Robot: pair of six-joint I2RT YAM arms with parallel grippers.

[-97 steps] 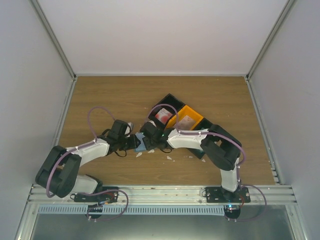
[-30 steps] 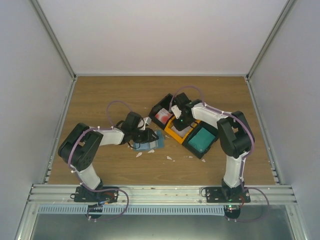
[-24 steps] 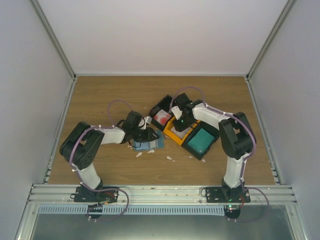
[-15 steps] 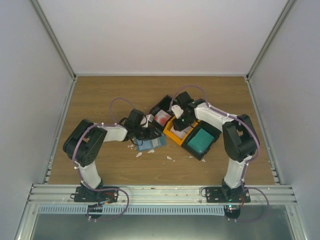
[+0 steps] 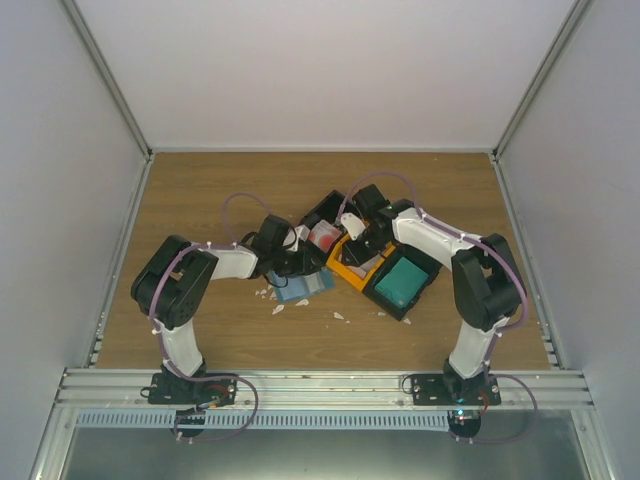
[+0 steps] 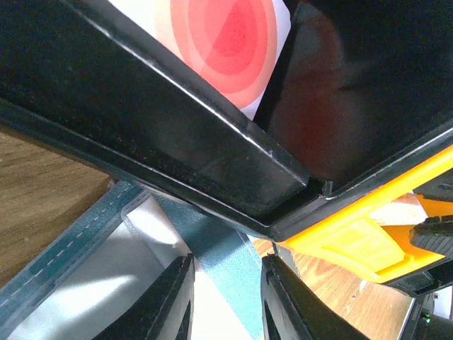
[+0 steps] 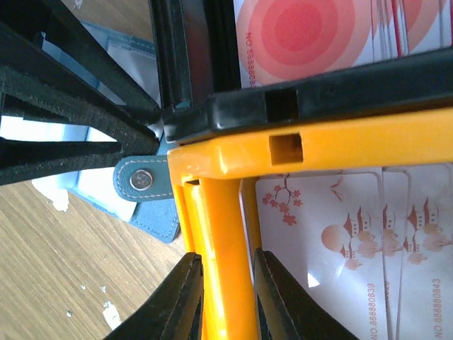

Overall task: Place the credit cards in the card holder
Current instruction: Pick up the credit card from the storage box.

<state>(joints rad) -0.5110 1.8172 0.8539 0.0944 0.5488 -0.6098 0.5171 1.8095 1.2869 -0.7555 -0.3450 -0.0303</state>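
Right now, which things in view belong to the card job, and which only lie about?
Job: white plastic cards with red circles; white pagoda-print cards in orange plastic bin; teal-blue folding card holder; green-teal cards in black bin.
Lying about: small white scraps.

On my right wrist view, one pinkish-white card (image 7: 333, 234) in the yellow bin (image 7: 340, 142) bears a flower and pagoda print; the red-circle card (image 7: 304, 35) bears a "NO" number I cannot fully read.
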